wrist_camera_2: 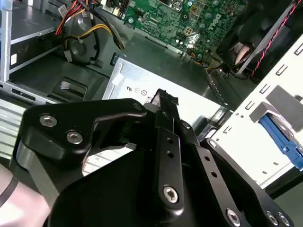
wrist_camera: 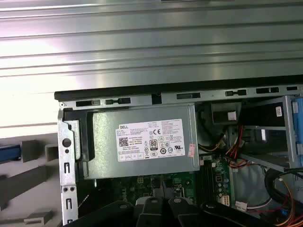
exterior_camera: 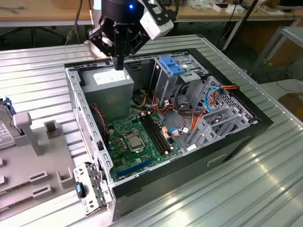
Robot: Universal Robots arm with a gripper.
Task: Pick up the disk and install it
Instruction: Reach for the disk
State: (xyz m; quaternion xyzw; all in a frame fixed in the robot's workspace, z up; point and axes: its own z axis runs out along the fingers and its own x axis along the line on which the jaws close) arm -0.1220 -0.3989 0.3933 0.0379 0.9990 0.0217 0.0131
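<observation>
My end effector point(exterior_camera: 118, 64) hangs just above the power supply point(exterior_camera: 113, 78), its fingers drawn together with nothing between them. In the second wrist view the closed tips point(wrist_camera_2: 163, 99) point down at that same grey box point(wrist_camera_2: 156, 80). The power supply sits in a corner of the open computer case point(exterior_camera: 265, 124), with the motherboard point(exterior_camera: 135, 142) beside it on the case floor. The drive cage point(exterior_camera: 170, 66) with the blue latch stands just beside the power supply, on the exterior view's right. The disk point(exterior_camera: 4, 128) is on the other side: from the power supply it lies well apart toward the exterior view's left, outside the case wall, on a grey fixture point(exterior_camera: 33, 142) standing on the ribbed metal surface point(exterior_camera: 213, 198). I see only a silvery labelled face and a bit of blue rail at the picture's edge. In the first wrist view a blue strip point(wrist_camera: 9, 152), which I judge to be its rail, runs parallel to the power supply's point(wrist_camera: 142, 142) long labelled side. So the disk lies away from the cage, across the case wall.
</observation>
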